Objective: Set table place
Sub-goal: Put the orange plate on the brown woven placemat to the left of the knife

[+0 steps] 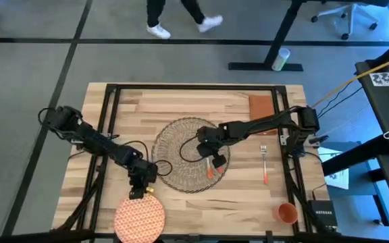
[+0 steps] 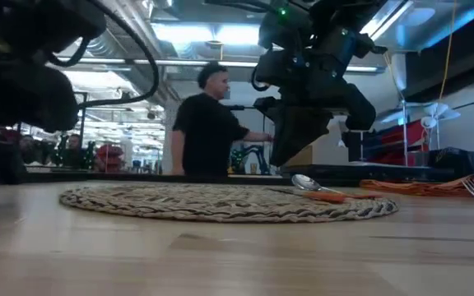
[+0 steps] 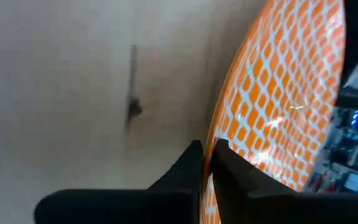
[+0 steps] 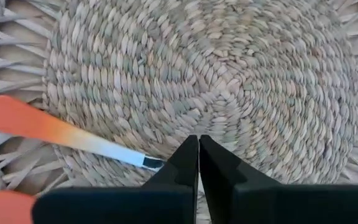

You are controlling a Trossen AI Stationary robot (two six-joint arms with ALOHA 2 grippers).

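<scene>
The round woven placemat (image 1: 181, 145) lies mid-table. On its right part lie two orange-handled pieces of cutlery (image 1: 210, 170); one is a spoon (image 2: 307, 182). My right gripper (image 4: 198, 138) hovers shut just over them. One long orange handle (image 4: 42, 127) runs in under a finger; a second handle (image 4: 2, 208) lies beside it. The orange patterned plate (image 1: 139, 217) sits at the table's near edge, and my left gripper (image 1: 138, 192) is shut on its far rim. The fork (image 1: 264, 165), rust-orange napkin (image 1: 261, 106) and orange cup (image 1: 287, 213) lie right of the mat. My left gripper pinches the plate's far rim (image 3: 216, 132) between its two fingers, coming from above and from the far side. I cannot tell whether the plate rests on the table or is raised. My right gripper's finger hides the metal end (image 4: 149, 162) of one piece of cutlery, so I cannot tell whether it touches it.
A black metal frame (image 1: 113, 101) runs around the plank tabletop. Bare wood lies between the mat and the fork. A person (image 2: 208, 123) stands beyond the far edge, and cables and a small box (image 1: 321, 214) lie off the right edge.
</scene>
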